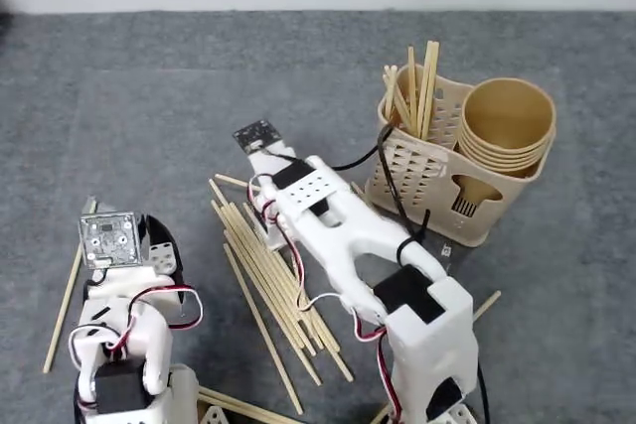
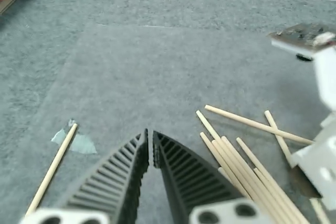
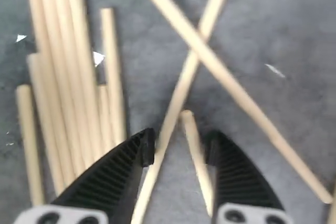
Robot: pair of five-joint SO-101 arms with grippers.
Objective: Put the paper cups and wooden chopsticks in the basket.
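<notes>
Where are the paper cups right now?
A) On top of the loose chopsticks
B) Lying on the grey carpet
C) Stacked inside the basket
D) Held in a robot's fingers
C: the paper cups sit stacked in one side of the basket, next to some upright chopsticks in its other side.

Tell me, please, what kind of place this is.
Probably a robotics lab bench, not a kitchen: two small robot arms work over a grey mat, with loose chopsticks and a basket of paper cups as practice items.
</notes>
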